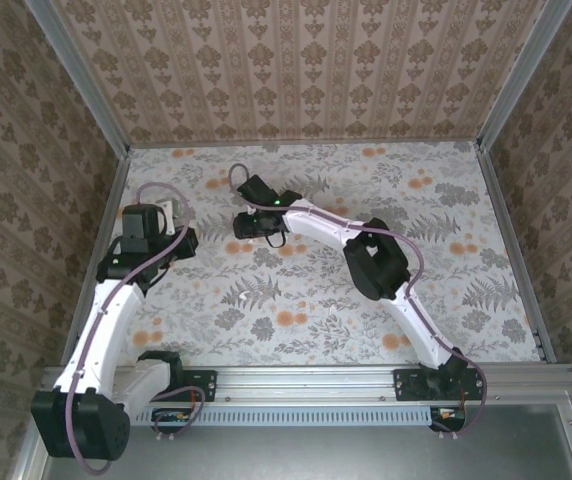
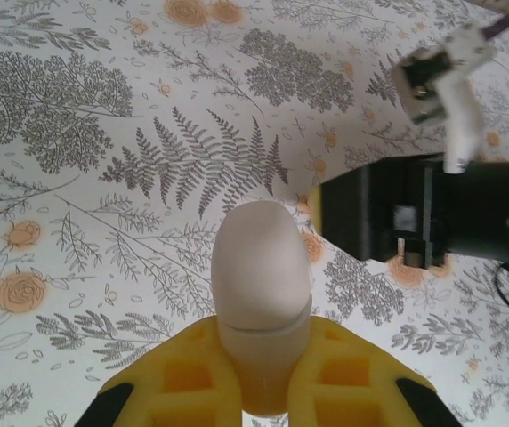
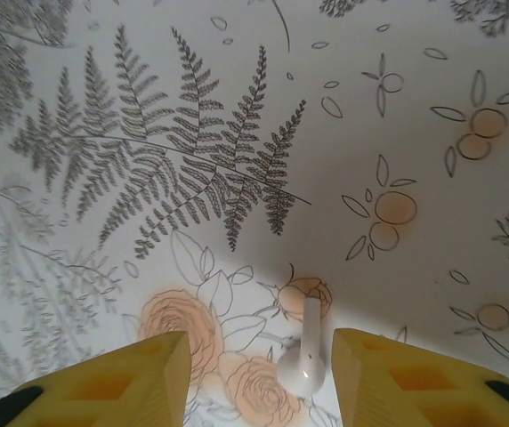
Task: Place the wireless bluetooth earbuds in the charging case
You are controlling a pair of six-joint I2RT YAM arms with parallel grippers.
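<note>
The table (image 1: 296,300) is lit evenly in the top view; faint shadows are cast beneath the arms (image 1: 421,320). The charging case (image 2: 259,267) is rendered slightly soft (close to the left wrist lens). In the right wrist view the right side is shadowed and the left edge blurred.

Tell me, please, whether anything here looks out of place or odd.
Nothing looks damaged or spilled. One earbud lies loose on the flowered table between the parted jaws of the right gripper, while the case clamped in the left gripper looks closed, seam showing.
</note>
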